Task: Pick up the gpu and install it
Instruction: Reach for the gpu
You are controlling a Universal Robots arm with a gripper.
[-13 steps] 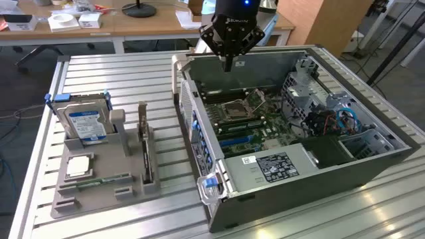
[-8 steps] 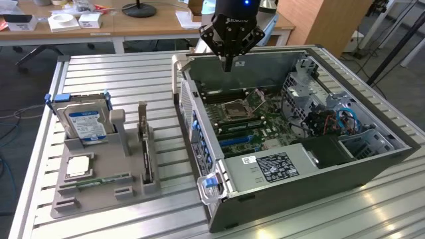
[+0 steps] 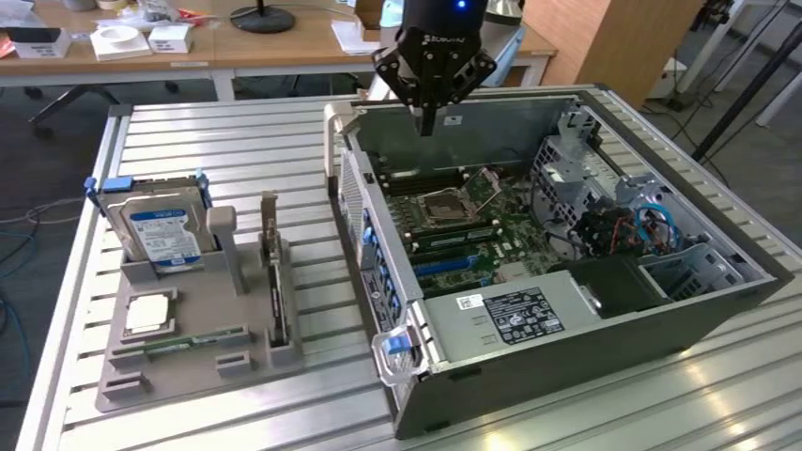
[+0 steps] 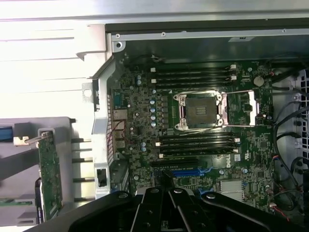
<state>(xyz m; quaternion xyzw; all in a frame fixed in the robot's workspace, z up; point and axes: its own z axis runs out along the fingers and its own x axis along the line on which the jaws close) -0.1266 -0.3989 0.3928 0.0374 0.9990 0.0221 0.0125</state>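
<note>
Tool [image 3: 429,127] pinched shut, holding nothing, over open computer case [image 3: 564,352], gpu [image 3: 269,240] upright in holder [image 3: 188,352]

gpu [image 3: 269,254], thin dark card, standing on edge in grey holder [image 3: 188,362]

Black angular gripper [image 3: 429,127], probably a blue light [image 3: 460,5]

lab: slatted metal bench [image 3: 239,150], open pc case [image 3: 602,349], wooden desks [image 3: 300,49] behind
</note>
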